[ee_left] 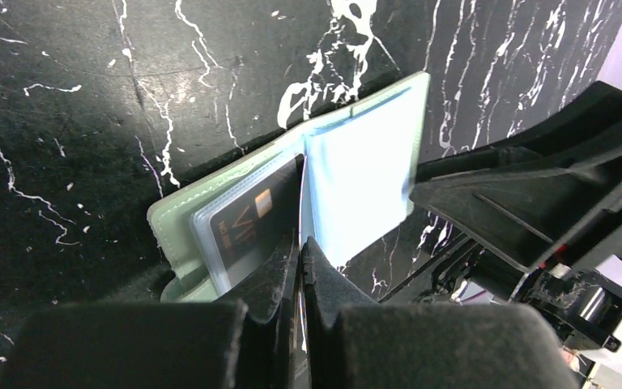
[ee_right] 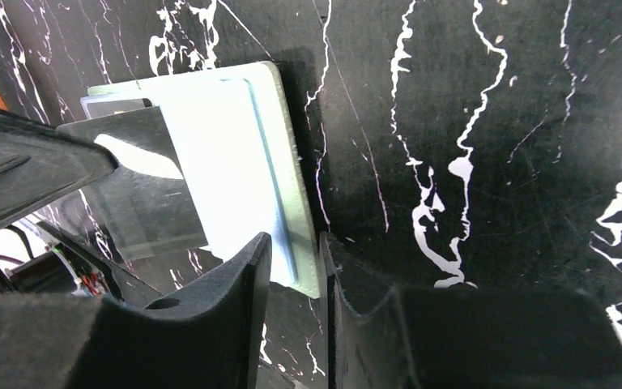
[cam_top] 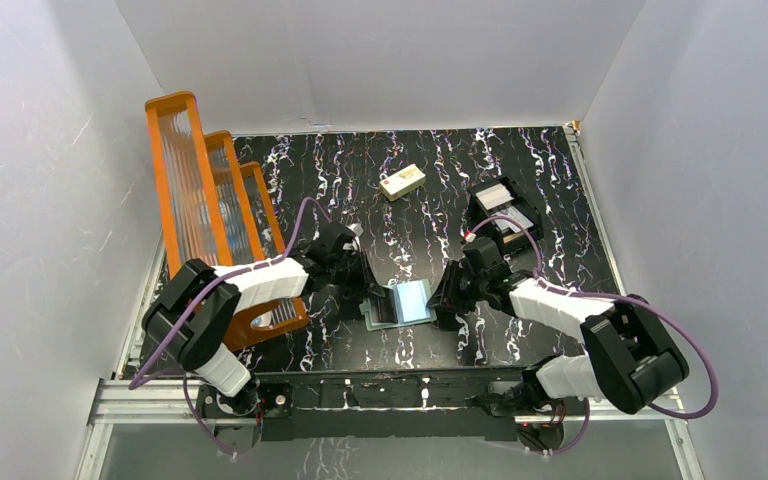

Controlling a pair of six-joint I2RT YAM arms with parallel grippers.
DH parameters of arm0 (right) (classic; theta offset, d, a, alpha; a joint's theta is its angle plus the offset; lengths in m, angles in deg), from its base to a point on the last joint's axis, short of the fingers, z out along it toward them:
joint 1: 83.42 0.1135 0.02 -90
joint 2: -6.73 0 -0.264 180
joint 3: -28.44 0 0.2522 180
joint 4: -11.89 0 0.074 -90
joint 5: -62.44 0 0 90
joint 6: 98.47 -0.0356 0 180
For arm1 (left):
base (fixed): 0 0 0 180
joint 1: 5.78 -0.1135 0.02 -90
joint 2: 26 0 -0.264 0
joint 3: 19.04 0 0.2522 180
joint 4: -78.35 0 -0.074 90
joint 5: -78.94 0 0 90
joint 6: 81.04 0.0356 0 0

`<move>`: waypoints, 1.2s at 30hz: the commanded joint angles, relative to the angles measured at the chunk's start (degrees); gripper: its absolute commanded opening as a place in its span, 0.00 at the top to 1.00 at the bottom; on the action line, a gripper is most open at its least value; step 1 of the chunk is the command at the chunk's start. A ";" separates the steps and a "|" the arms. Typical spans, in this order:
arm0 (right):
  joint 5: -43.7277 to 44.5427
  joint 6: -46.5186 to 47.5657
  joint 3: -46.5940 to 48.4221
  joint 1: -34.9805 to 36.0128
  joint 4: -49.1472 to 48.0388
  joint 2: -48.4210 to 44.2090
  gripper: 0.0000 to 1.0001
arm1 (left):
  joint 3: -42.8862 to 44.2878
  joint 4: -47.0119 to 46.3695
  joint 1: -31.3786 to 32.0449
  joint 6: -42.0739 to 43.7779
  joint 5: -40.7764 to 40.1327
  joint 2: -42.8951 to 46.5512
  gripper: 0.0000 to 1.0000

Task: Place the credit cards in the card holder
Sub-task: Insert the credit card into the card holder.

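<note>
The card holder [cam_top: 415, 300] lies open on the black marbled table, pale blue lining [ee_left: 364, 178] up. A clear sleeve on its left half holds a black card [ee_left: 247, 227]. My left gripper [ee_left: 300, 243] is shut on a thin card [ee_left: 300, 194], seen edge-on there, standing over the holder's fold. This card shows as a glossy grey sheet in the right wrist view [ee_right: 142, 194]. My right gripper [ee_right: 296, 239] has its jaws a little apart, astride the holder's right edge [ee_right: 291, 203]. More whitish cards [cam_top: 495, 197] lie in the black tray.
An orange rack [cam_top: 210, 220] stands at the left, close behind my left arm. A cream block [cam_top: 401, 182] lies at the back middle. The black tray [cam_top: 520, 222] sits at the back right, behind my right gripper [cam_top: 445, 298].
</note>
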 commanded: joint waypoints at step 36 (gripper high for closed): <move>7.97 0.47 5.75 3.70 4.16 0.10 0.52 | 7.41 4.08 -0.16 2.65 2.71 -3.00 1.00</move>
